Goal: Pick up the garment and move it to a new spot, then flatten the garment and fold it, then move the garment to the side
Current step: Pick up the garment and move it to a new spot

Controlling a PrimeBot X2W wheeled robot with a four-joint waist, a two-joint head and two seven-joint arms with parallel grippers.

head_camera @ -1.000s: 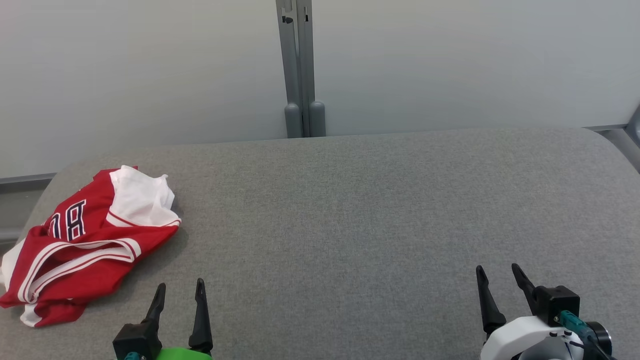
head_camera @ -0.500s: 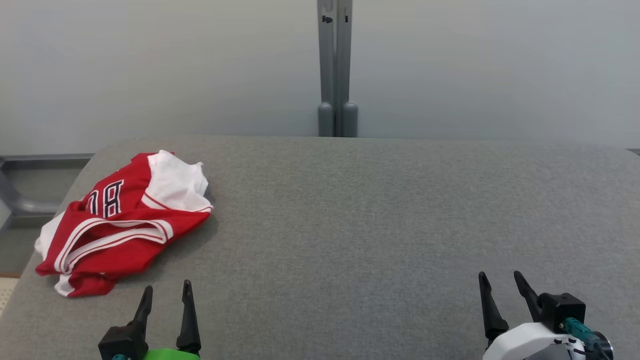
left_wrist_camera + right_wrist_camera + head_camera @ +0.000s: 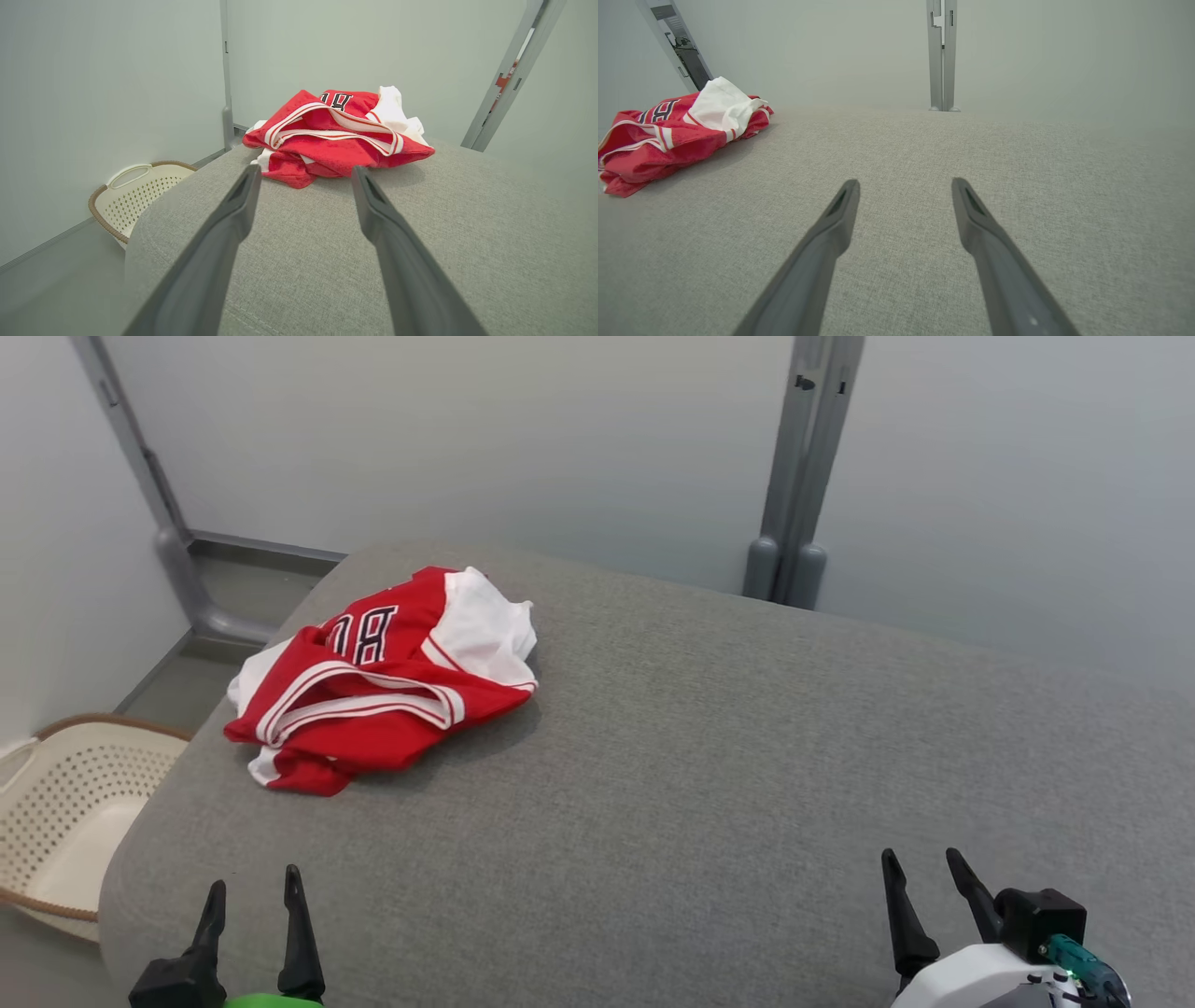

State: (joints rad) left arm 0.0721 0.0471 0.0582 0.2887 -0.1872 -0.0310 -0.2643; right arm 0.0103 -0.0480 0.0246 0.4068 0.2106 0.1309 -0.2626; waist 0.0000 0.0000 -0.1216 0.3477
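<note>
The garment (image 3: 383, 681) is a red and white jersey with dark numerals, lying crumpled near the far left corner of the grey padded table (image 3: 709, 775). In the left wrist view the garment (image 3: 336, 133) lies just beyond the fingertips; in the right wrist view the garment (image 3: 677, 130) is far off to the left. My left gripper (image 3: 255, 889) hovers open at the table's near left edge, nothing between its fingers. My right gripper (image 3: 921, 864) stands open at the near right, also empty.
A cream perforated laundry basket (image 3: 65, 803) sits on the floor left of the table, also seen as the basket (image 3: 135, 191) in the left wrist view. A grey post (image 3: 803, 476) stands against the wall behind the table. Pale walls close in at back and left.
The head camera has swung left, so the whole picture has shifted right and the basket has come into view. Both grippers stay open; the garment lies as before.
</note>
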